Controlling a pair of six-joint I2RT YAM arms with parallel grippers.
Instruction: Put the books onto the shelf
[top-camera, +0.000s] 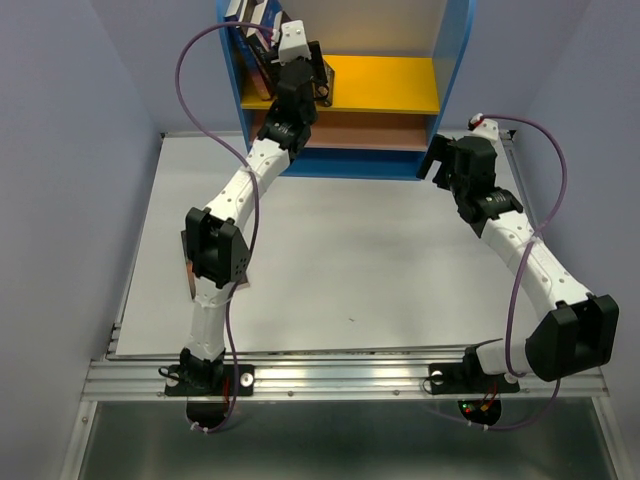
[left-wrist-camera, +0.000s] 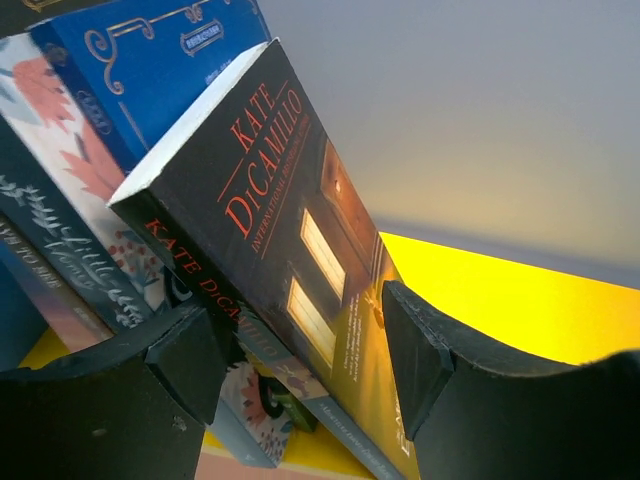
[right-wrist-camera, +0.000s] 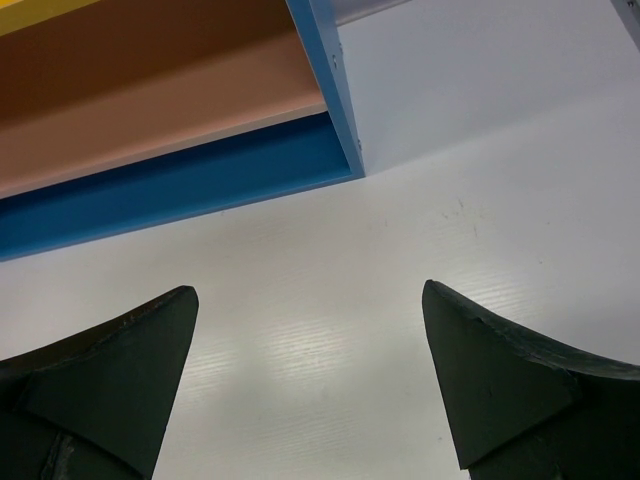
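The shelf (top-camera: 455, 60) stood at the far edge of the table (top-camera: 350, 260), and every place below is given from it. The books (top-camera: 250, 30) were on the shelf's yellow upper board (top-camera: 390, 85), at its left end, leaning in a tilted row against the shelf's left wall. From the left wrist view the outermost of the row, toward the shelf's middle, was a dark paperback (left-wrist-camera: 270, 230) with "Kate DiCamillo" in orange-red letters. Behind it, nearer the shelf's left wall, came a dark flowered cover (left-wrist-camera: 70, 230) and a blue one (left-wrist-camera: 160, 70). The left gripper (left-wrist-camera: 300, 345) reached into the shelf's upper compartment, its jaws spread to either side of the dark paperback's lower part. The gap looked wider than the book's spine, so the grip appeared released, though I could not tell whether one finger (left-wrist-camera: 190, 355) touched the spine. The right gripper (right-wrist-camera: 310, 370) hung above the bare table just in front of the shelf's lower right corner, near the brown lower board (right-wrist-camera: 150, 60). Its jaws stood wide apart with nothing between them
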